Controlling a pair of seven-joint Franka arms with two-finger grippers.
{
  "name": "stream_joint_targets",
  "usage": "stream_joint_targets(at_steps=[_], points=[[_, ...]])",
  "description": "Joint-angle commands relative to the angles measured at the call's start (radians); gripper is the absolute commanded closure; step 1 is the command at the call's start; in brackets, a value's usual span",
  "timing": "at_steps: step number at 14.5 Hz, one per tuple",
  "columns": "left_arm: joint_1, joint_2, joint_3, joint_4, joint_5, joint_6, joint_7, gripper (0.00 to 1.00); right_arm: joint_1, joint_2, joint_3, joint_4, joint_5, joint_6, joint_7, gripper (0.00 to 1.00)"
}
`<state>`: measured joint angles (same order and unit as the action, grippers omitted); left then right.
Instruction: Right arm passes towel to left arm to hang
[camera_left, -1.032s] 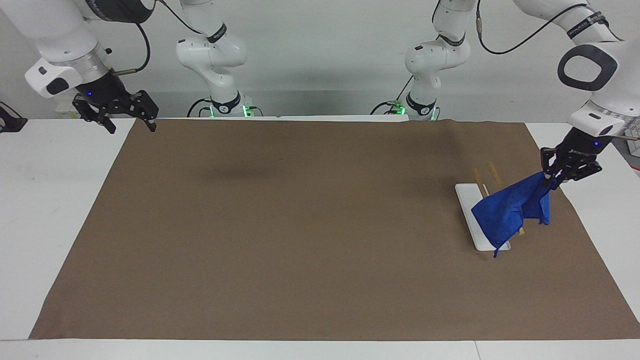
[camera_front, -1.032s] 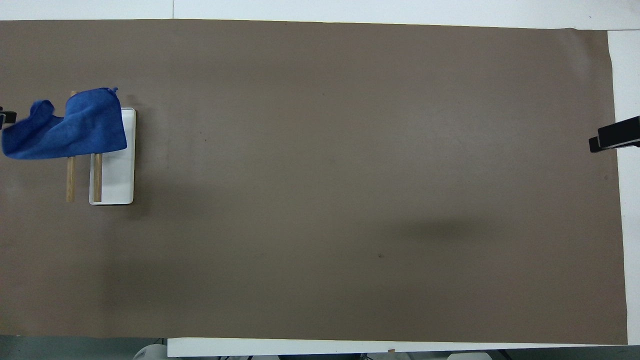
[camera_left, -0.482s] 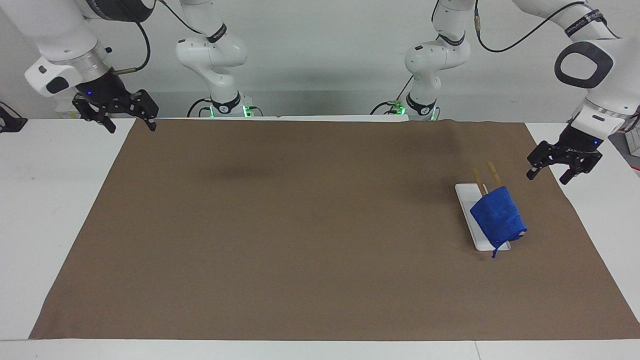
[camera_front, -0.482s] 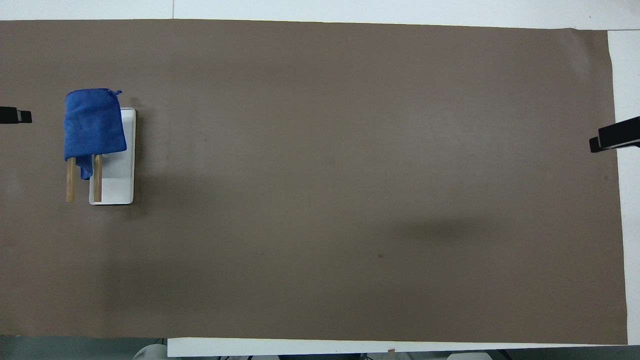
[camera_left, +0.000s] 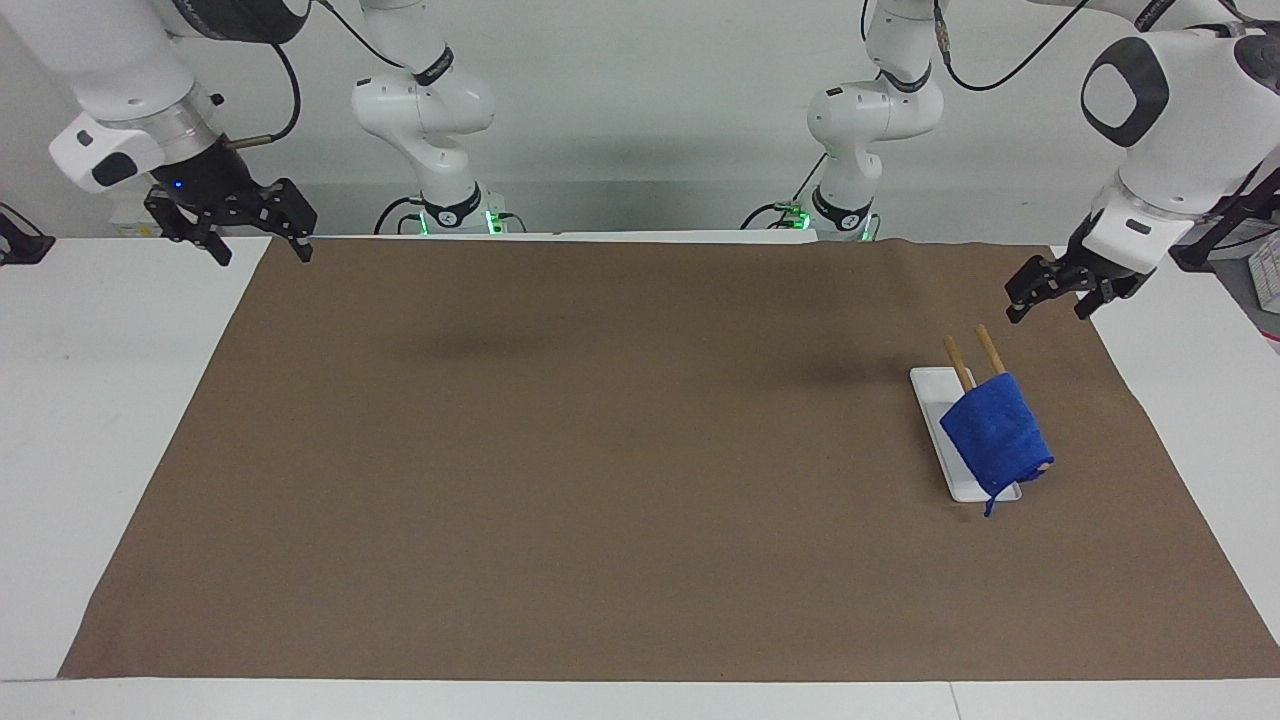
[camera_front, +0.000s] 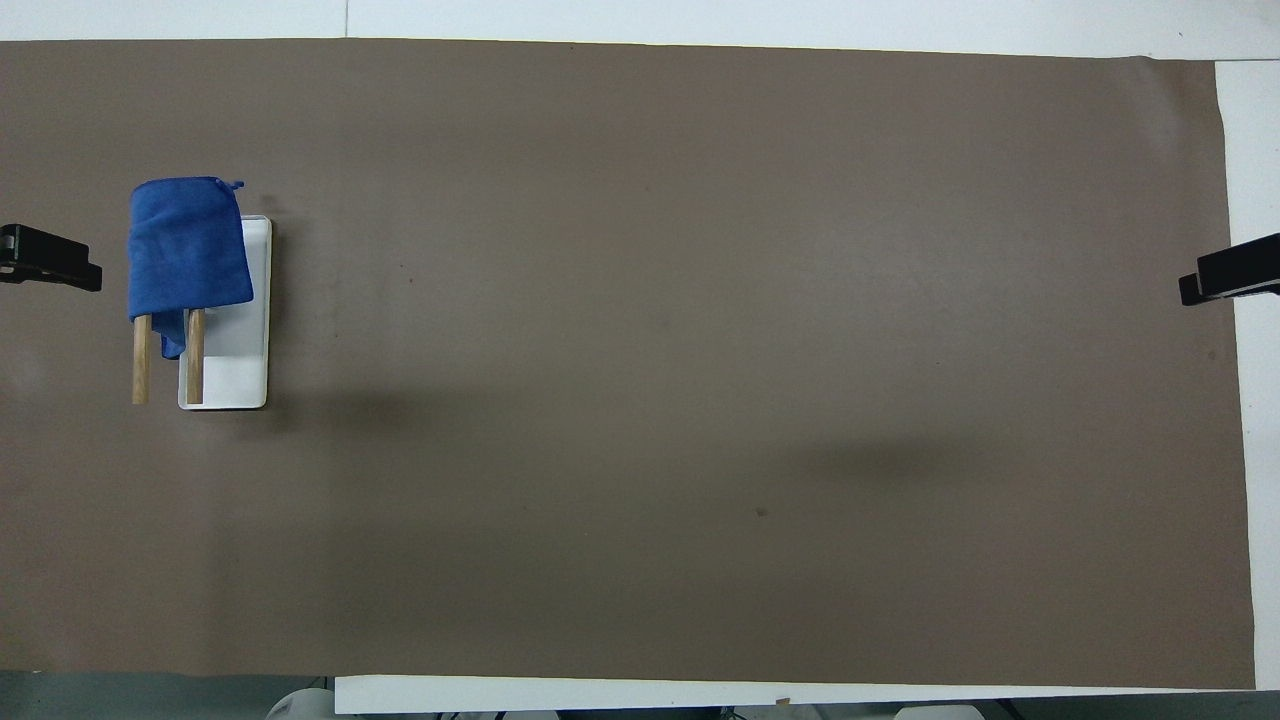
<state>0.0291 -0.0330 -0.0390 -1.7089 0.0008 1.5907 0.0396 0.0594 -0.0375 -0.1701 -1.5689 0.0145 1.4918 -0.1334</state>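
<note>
Both jaws apart and empty; towel (camera_left: 996, 433) draped over wooden rack (camera_left: 972, 352); no legible writing.

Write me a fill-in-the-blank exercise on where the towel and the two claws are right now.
1. The blue towel hangs over two wooden ____.
2. The rack stands on a ____ base.
3. The left claw, up in the air near the rack, holds ____.
4. The right claw waits, its fingers ____, at the right arm's end of the table.

Missing words: bars; white; nothing; open
</note>
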Motion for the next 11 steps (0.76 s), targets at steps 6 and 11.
stream_joint_targets(at_steps=[6,11], points=[[-0.083,0.045,0.016,0.152,-0.03,-0.21,-0.041,0.0,-0.003,-0.019,0.001,-0.019,0.012,-0.007,0.017,0.0],[-0.09,0.062,0.028,0.157,-0.035,-0.218,-0.041,0.0,-0.003,-0.019,0.001,-0.019,0.012,-0.007,0.017,0.0]])
